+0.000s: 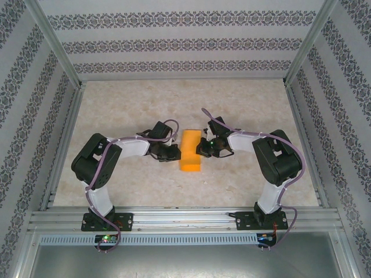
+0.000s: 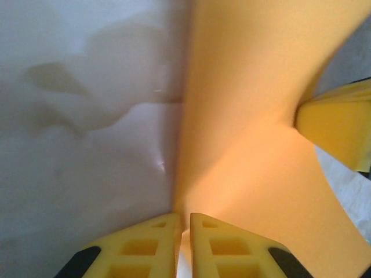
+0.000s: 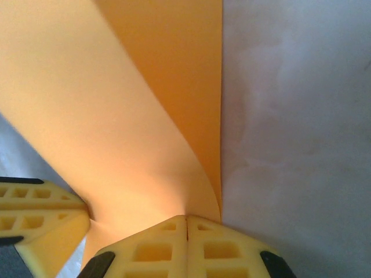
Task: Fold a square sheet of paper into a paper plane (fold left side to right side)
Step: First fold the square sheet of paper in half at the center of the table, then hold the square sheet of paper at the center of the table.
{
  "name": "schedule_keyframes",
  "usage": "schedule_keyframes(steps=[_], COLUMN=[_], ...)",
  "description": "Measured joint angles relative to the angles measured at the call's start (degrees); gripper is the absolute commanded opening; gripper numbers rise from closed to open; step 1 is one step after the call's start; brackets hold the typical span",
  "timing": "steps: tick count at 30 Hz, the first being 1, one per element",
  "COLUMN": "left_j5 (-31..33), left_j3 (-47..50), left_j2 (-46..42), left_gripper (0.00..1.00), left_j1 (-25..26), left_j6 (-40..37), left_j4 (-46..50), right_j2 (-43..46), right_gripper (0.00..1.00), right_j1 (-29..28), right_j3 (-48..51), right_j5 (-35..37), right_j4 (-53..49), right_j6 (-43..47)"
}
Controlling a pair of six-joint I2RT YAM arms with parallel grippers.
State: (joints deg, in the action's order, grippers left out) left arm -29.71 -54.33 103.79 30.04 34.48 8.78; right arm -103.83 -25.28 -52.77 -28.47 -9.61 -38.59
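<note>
Two robot arms meet over a pale marbled bench (image 1: 243, 98), the left arm (image 1: 124, 147) reaching in from 8 o'clock and the right arm (image 1: 255, 142) from 4 o'clock. Between them at the bench's centre lies the square sheet of paper (image 1: 191, 152), bright orange and bowed over itself into a narrow strip. The left gripper (image 2: 184, 219), at the sheet's 9 o'clock, has its jaws closing on one edge. The right gripper (image 3: 186, 220), at 3 o'clock, has its jaws pinched on the paper where the curl comes down. Once both ends are held, any opposing pull could tear the thin sheet, and uneven travel could set the crease askew. An early release would likely let the loop spring open. The job involves no container; the paper sits directly on the bench.
</note>
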Motion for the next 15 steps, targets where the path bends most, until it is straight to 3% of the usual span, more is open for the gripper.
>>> schedule_keyframes(steps=[7, 15], left_j5=[0.1, -4.1], left_j3=[0.4, 0.5], left_j2=[-1.7, -2.6], left_gripper=[0.10, 0.07], left_j1=[-1.3, 0.1], left_j6=[-0.1, 0.7], left_j4=[0.8, -4.5], right_j2=[0.0, 0.0], right_gripper=[0.00, 0.00], right_j1=[0.0, 0.0], right_j3=[0.0, 0.0], right_j5=[0.0, 0.0], right_j4=[0.0, 0.0], right_j6=[0.0, 0.0])
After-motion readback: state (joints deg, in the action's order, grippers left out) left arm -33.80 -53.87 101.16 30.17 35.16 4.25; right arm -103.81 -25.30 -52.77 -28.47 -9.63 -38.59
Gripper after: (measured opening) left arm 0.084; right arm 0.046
